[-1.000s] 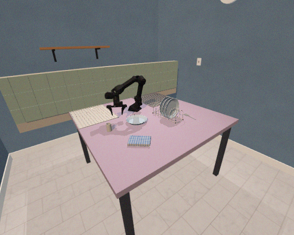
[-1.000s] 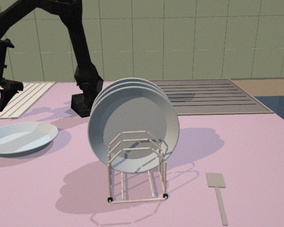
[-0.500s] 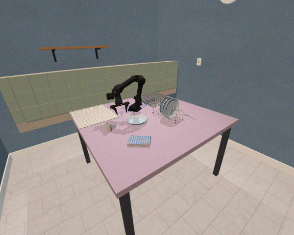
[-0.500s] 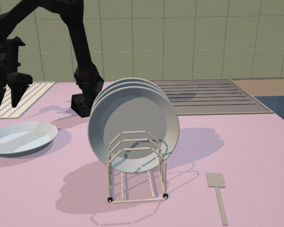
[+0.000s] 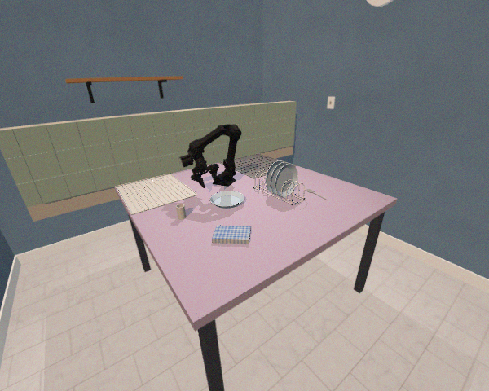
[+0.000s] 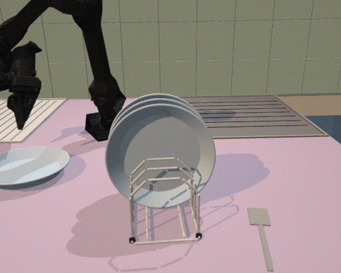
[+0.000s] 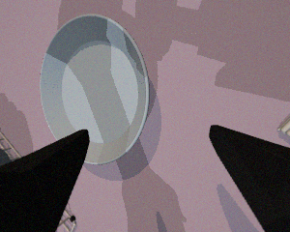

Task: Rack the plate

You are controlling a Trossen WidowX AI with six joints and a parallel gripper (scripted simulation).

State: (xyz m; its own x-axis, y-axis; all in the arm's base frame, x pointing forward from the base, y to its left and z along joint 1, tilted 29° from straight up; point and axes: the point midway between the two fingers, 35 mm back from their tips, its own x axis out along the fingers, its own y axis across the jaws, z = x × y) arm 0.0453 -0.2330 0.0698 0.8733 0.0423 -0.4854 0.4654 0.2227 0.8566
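Observation:
The loose plate (image 5: 227,199) (image 6: 26,167) (image 7: 99,92) lies face up on the pink counter. The wire dish rack (image 6: 165,241) stands to its right in the top view. Three plates (image 5: 287,177) (image 6: 165,141) stand upright in the rack, one behind another. Wire hoops with no plate between them show in front of the nearest plate in the exterior view. My gripper (image 5: 209,178) (image 7: 150,132) is open and empty, above the counter on the arm-base side of the loose plate. In the wrist view the left fingertip overlaps the plate's lower rim; no contact shows.
A beige cup (image 5: 180,211) stands left of the loose plate, and a blue checked block (image 5: 231,235) lies in front. A cream ridged mat (image 5: 151,193) is at the back left, a grey slatted mat (image 6: 253,123) behind the rack. A flat spatula (image 6: 258,216) lies beside the rack.

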